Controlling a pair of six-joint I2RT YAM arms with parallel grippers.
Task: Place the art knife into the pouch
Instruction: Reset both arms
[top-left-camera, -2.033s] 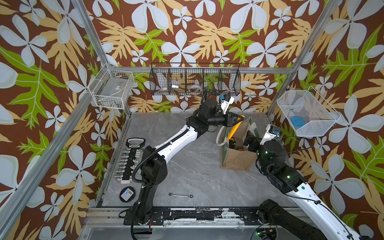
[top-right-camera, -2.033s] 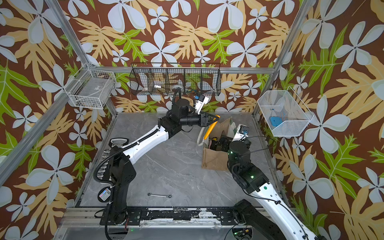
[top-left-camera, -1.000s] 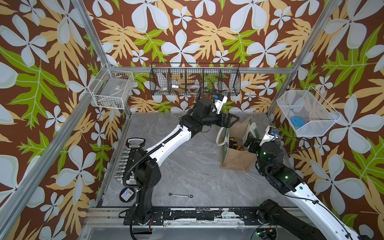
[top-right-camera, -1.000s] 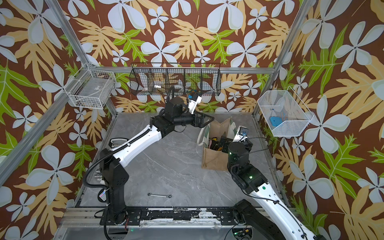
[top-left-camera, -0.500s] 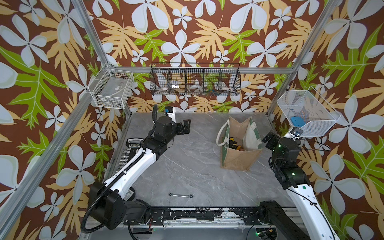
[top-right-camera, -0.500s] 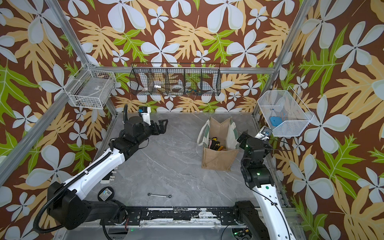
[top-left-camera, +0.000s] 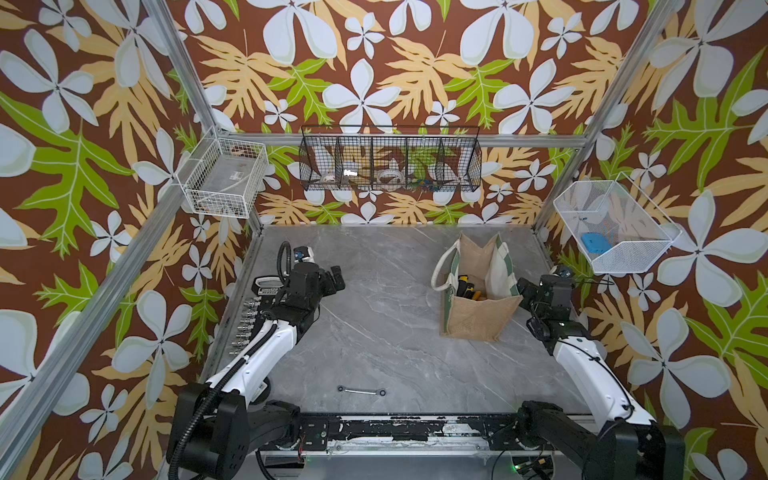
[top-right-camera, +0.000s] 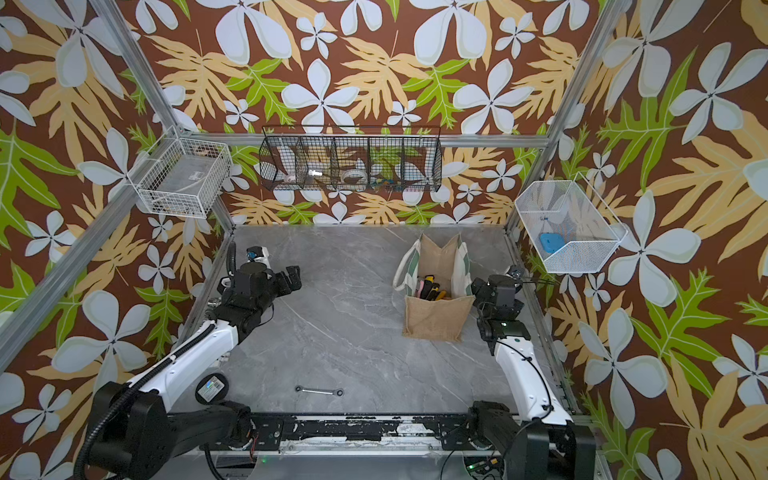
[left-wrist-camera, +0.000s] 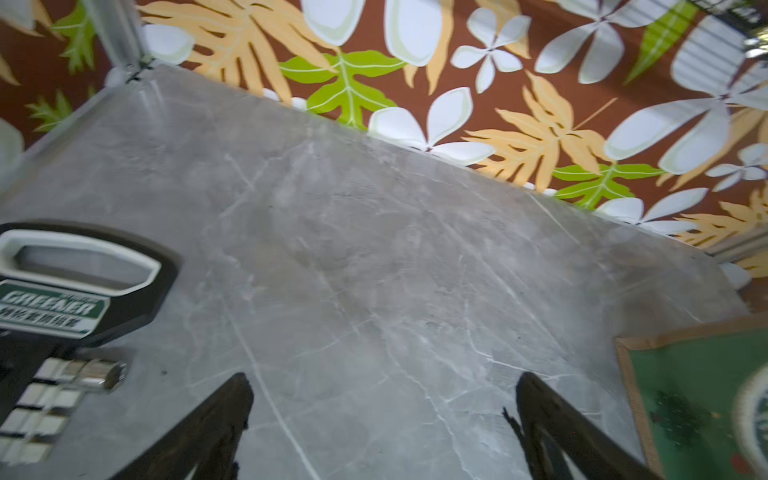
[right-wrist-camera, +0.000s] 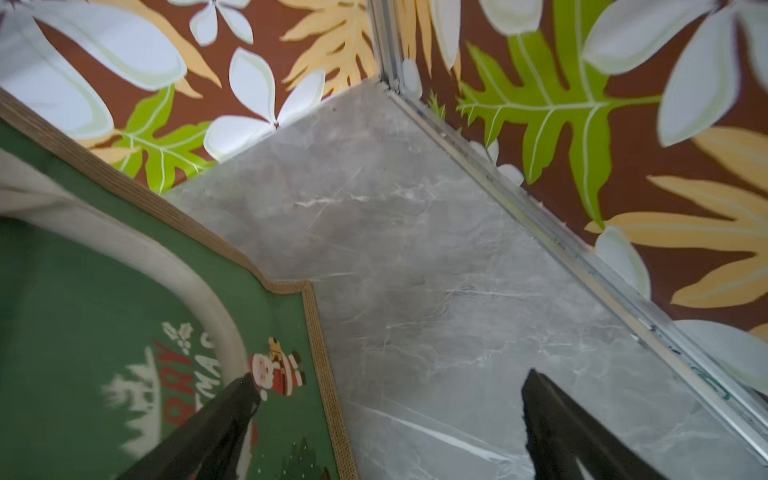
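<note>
Fingers (left-wrist-camera: 199, 432) of left gripper (left-wrist-camera: 384, 377) and right gripper (right-wrist-camera: 390, 376) stand wide, empty. Pouch (top-left-camera: 473, 320) sits upright at 2 o'clock on the table (top-left-camera: 374, 332); yellow-black tool (top-left-camera: 467, 289) inside, judged the art knife. Advise: draw right gripper back without snagging the rope handle (right-wrist-camera: 166, 270).

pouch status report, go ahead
Left gripper open, empty. Right gripper open, empty, beside pouch. Pouch upright, yellow-handled tools inside. Wrench on table, well clear.

Pouch (top-left-camera: 471, 322): tools (top-left-camera: 468, 289) inside were too small to tell apart. Socket set (top-left-camera: 267, 287): partly hidden beneath left arm (top-left-camera: 266, 349). Green panel (right-wrist-camera: 83, 311): blurred and edge-cropped in both wrist views.
</note>
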